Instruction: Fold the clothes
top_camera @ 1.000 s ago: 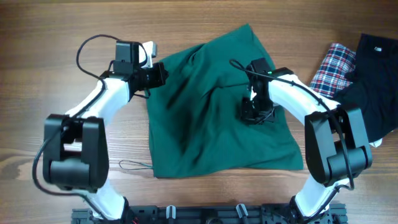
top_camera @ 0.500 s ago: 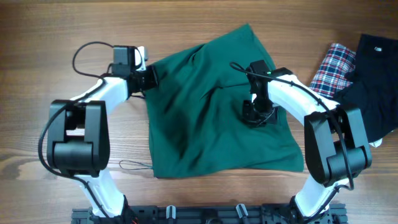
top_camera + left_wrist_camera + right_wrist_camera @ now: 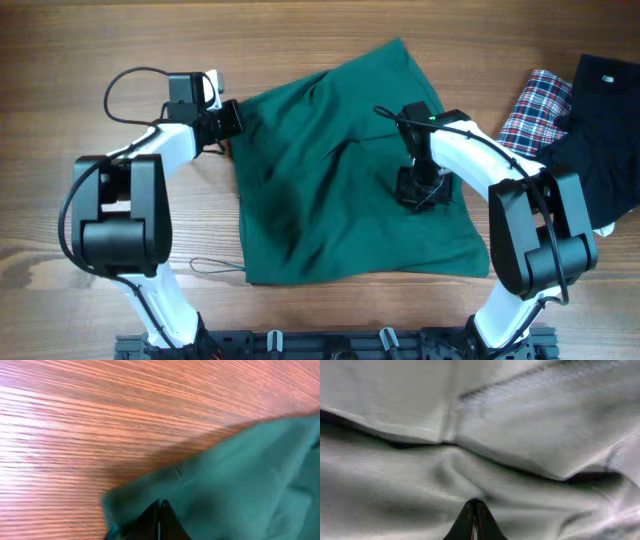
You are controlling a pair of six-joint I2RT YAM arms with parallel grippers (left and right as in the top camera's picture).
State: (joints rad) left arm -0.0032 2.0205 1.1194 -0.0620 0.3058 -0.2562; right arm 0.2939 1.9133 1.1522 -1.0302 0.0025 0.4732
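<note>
Wood-grain worktop filled the overhead view, and the clothes lay across its centre as one broad, rumpled sheet, roughly four-sided, with a peak toward 12 o'clock and a loose hem toward 6 o'clock. Judged from that shape, the folding had barely begun: no edge lay over another, creases ran slantwise through the middle, and at most the cloth was spread for a first fold. Smoothing, bringing the sides in and doubling the length all seemed left to do. The left end effector sat at the clothes' 10 o'clock corner with its fingers closed. Its wrist view showed the tips meeting over that corner's edge, but whether a pinch of fabric was caught between them could not be told. The right end effector was down on the cloth toward 3 o'clock of its centre, fingers likewise closed among soft ridges, and there too a grip could not be confirmed. Off at 2 o'clock on the worktop, well apart from the clothes, a plaid cloth lay touching a black garment, neither part of this job. A thin black cord looped just beside the 7 o'clock corner. No box, basket or other container was in view, so nothing sat in one.
</note>
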